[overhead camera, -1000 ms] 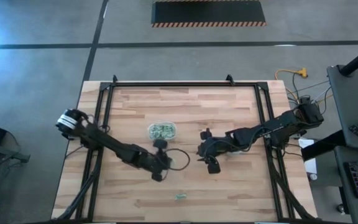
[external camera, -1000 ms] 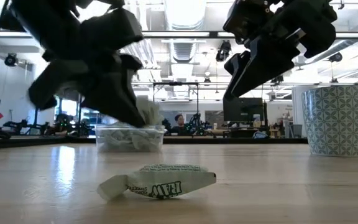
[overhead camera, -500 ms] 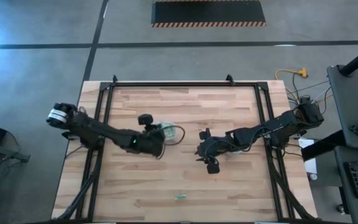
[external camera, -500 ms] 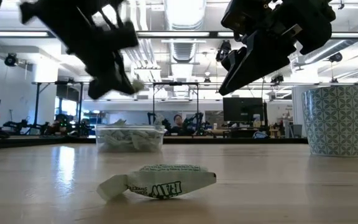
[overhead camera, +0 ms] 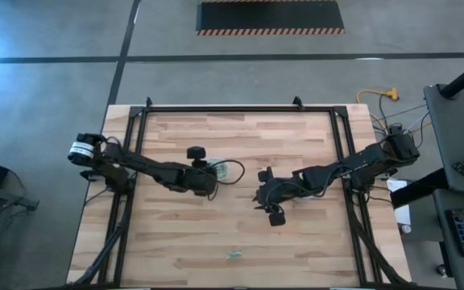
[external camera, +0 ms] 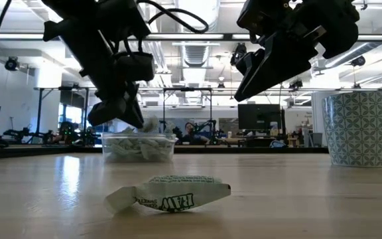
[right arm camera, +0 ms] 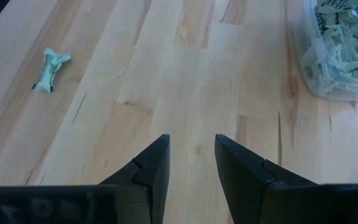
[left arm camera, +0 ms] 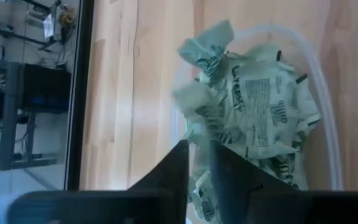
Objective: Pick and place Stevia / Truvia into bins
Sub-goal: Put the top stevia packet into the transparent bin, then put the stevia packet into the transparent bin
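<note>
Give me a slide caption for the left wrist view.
Left gripper, fingers nearly closed, poised over the clear tub heaped with green-and-white Stevia packets.

Two dark jointed arms; left arm (overhead camera: 147, 169) white-ringed base, black cable loop; wedge-shaped dark fingers (right arm camera: 247, 171)

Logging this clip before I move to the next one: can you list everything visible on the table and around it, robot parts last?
Clear tub: one, mid-table, heaped with packets.
Sweetener packets: many, pale green and white, piled in the tub.
Loose packet: one, pale green and white, alone near the table's front edge.
Patterned cup: one, white and teal, upright at the right in the low view.
Table: one, light wood.
Left gripper: over the tub, fingers nearly together.
Right gripper: open, above bare wood beside the tub.
</note>
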Robot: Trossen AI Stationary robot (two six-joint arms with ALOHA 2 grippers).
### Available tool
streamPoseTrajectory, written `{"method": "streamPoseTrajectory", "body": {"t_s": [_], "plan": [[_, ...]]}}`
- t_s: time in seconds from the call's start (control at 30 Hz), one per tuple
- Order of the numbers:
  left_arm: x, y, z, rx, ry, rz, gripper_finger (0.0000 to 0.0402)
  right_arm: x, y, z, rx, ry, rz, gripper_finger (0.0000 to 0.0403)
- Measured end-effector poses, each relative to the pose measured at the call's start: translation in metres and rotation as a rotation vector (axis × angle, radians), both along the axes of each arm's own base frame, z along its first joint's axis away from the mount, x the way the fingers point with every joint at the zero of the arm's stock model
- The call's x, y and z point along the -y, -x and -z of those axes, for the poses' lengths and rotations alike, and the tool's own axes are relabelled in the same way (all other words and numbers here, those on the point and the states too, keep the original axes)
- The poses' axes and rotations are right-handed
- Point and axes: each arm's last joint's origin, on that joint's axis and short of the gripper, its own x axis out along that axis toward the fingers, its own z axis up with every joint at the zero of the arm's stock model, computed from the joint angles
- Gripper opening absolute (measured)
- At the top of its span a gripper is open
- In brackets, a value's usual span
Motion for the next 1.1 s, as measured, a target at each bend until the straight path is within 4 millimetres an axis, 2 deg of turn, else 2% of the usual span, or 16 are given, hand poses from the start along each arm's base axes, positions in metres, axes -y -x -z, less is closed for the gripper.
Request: {"method": "streamPoseTrajectory", "body": {"t_s": [0.23, 0.43, 0.67, 0.77, 0.93, 1.1], "plan": [[0.0, -0.003, -0.005, 0.007, -0.001, 0.014, 0.0132, 0.0, 0.0, 0.0, 0.002, 0.002, -0.001, 0.0114], [0.008, 0.001, -0.032, 0.082, 0.037, -0.001, 0.0179, -0.006, -0.005, 0.0, 0.058, -0.066, -0.066, 0.0118], [0.03, 0.033, -0.065, 0.212, 0.252, -0.049, 0.0185, -0.021, -0.024, 0.022, 0.136, -0.114, -0.221, 0.012], [0.045, 0.047, -0.066, 0.254, 0.321, -0.024, 0.0185, -0.027, -0.034, 0.031, 0.139, -0.143, -0.257, 0.0121], [0.069, 0.067, -0.058, 0.286, 0.392, 0.022, 0.0185, -0.04, -0.054, 0.039, 0.121, -0.176, -0.314, 0.0119], [0.081, 0.08, -0.049, 0.287, 0.402, 0.047, 0.0185, -0.058, -0.078, 0.046, 0.113, -0.22, -0.391, 0.0123]]}}
